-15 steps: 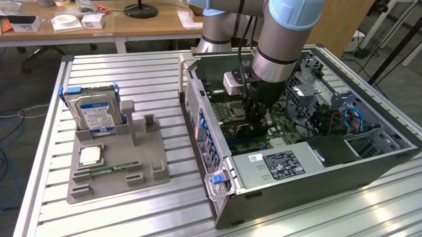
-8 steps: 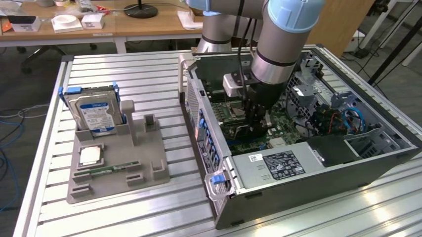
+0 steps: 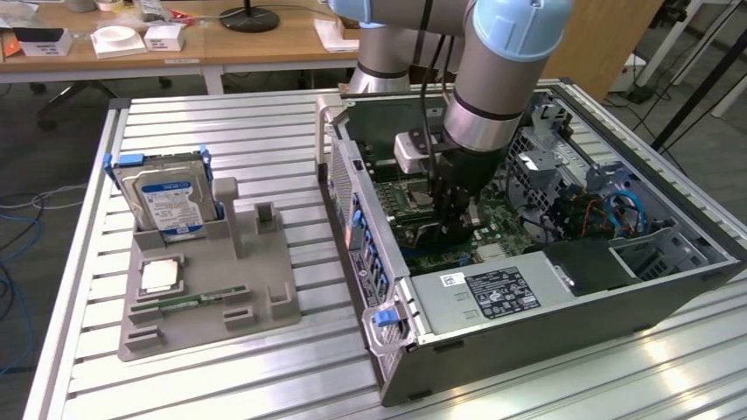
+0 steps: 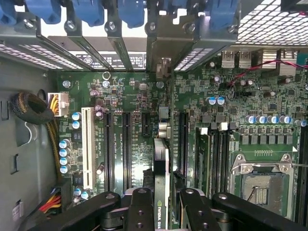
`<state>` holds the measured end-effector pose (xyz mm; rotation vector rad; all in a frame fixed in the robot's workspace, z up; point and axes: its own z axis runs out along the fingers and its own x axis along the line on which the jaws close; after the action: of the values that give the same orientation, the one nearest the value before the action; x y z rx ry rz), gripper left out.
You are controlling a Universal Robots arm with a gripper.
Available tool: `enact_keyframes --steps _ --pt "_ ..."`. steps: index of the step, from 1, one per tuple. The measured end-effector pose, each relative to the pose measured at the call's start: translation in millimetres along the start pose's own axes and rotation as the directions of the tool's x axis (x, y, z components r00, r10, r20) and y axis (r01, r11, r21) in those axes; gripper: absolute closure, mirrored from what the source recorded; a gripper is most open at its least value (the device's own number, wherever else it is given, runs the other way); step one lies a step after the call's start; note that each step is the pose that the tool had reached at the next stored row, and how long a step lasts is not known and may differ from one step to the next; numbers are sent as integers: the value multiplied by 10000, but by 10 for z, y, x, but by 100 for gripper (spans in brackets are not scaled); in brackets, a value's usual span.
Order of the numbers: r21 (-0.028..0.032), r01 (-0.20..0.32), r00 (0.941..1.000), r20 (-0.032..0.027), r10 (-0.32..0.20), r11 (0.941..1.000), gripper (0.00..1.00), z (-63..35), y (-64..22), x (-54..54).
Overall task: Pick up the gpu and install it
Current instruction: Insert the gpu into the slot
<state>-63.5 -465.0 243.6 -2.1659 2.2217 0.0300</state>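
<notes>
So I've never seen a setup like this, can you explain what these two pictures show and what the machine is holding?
The grey and blue jointed machine is a robot arm reaching into an open dark grey computer case. One picture looks on from outside; the other is taken from the arm's wrist, looking down at the green motherboard. Its black jaws are shut on a thin dark graphics card, held edge-on over the board's slots. On the slatted metal table, a grey parts tray holds a silver hard drive with a blue-white label.
</notes>
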Motion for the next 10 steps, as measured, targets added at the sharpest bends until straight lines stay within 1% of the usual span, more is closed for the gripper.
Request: enact_keyframes --steps 3,5,10 --pt "-4 -1 10000 -6 1 10000 74 12 2 1" --pt "-3 -2 10000 3 2 10000 74 25 3 1" --pt "-1 -2 10000 1 2 10000 74 25 3 1"
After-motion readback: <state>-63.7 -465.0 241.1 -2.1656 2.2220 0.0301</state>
